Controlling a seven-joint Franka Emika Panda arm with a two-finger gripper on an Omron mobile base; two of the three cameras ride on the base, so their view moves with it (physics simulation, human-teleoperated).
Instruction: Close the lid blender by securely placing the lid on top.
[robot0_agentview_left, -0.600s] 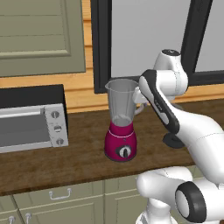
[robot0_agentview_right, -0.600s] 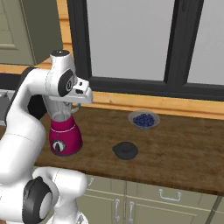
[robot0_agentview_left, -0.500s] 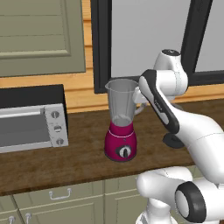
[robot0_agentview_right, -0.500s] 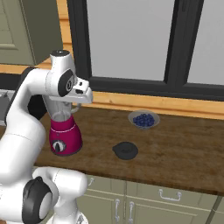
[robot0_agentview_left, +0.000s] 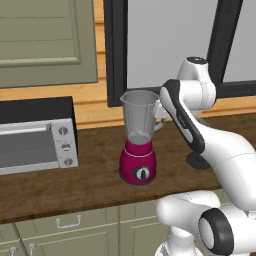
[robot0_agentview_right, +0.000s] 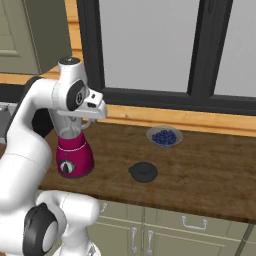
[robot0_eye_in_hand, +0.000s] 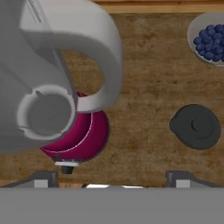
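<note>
The blender (robot0_agentview_left: 137, 160) stands on the wooden counter, a magenta base with a black dial under a tall clear grey jar (robot0_eye_in_hand: 43, 87) that has no lid on it. The lid (robot0_agentview_right: 143, 171), a small black round cap, lies flat on the counter to the right of the blender (robot0_agentview_right: 75, 156) and apart from it. My gripper (robot0_eye_in_hand: 111, 178) hangs above the jar's handle side, looking straight down, open, with nothing between its fingertips (robot0_eye_in_hand: 179, 177). In the hand view the lid (robot0_eye_in_hand: 195, 127) lies off to the right. In the left base view my arm hides only a small part of the lid (robot0_agentview_left: 196, 161).
A shallow grey dish of blueberries (robot0_agentview_right: 164, 136) sits behind the lid near the window sill. A silver-and-black toaster oven (robot0_agentview_left: 35, 137) stands at the left of the counter. Bare wood runs between the blender and the lid. Cabinet drawers sit below the counter's front edge.
</note>
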